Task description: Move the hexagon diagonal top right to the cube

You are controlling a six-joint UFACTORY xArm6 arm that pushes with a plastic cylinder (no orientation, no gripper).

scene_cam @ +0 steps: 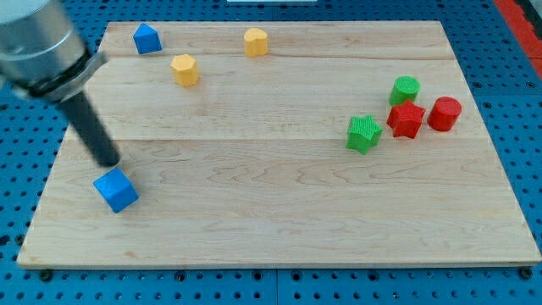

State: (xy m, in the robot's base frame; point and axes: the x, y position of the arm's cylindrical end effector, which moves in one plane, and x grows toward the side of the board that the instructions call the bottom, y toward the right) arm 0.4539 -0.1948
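Grey cylindrical arm (38,42), straight dark rod (91,127)

no readable text, seemingly

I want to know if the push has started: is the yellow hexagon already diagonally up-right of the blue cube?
Not placed: the yellow hexagon sits far above the blue cube; my tip is by the cube.

Pale wood board (279,229), planks running left-right w/ visible seams, sits on blue pegboard (508,51) w/ rows of small holes. Red strip (518,12) at view's top right corner. Light even, soft shadows, no walls/windows seen
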